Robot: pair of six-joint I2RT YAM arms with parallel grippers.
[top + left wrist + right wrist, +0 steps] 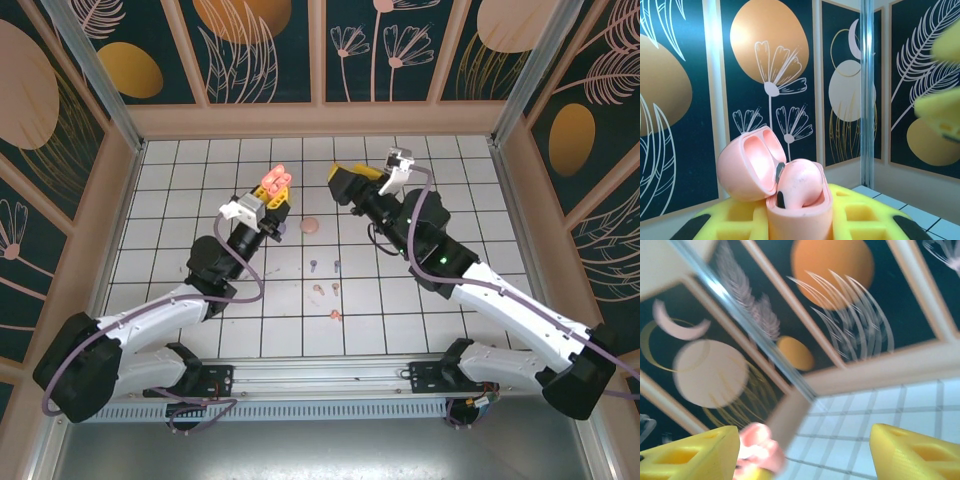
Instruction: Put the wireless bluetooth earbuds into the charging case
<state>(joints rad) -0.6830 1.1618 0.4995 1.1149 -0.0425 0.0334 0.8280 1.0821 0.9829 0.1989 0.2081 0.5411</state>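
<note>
Charging case: pale pink charging case (800, 215), standing upright with its long axis vertical and its mouth facing 12 o'clock in the left wrist view.
Lid: lid (747, 165) swung open on its hinge toward 10 o'clock, with its hollow inside facing the case mouth.
Inside the case: a rounded pale pink bud (801, 186) with a dark spot low on its left side sits in the mouth, leaning toward the lid.
Case and left gripper: the case base sits between the yellow fingers (735, 222). From above, the case is at the 12 o'clock tip of the left gripper (270, 198).
Left gripper: pressed together on the case, holding it above the tiled table (470, 170).
Loose earbuds: they lie on the tiles at about 5 o'clock from the held case, well apart from it: a lilac-blue pair (314, 265), below it a pale pink pair (318, 290), and one coral bud (335, 315) nearest 6 o'clock. They are too small to tell which way the stems point.
Right gripper: right gripper (342, 183) at 3 o'clock of the case, near but apart from it, pointing toward 9 o'clock, with its fingers spread and nothing between them.
Other: a small round pink object (310, 226) lies on the tiles between the two arms.
</note>
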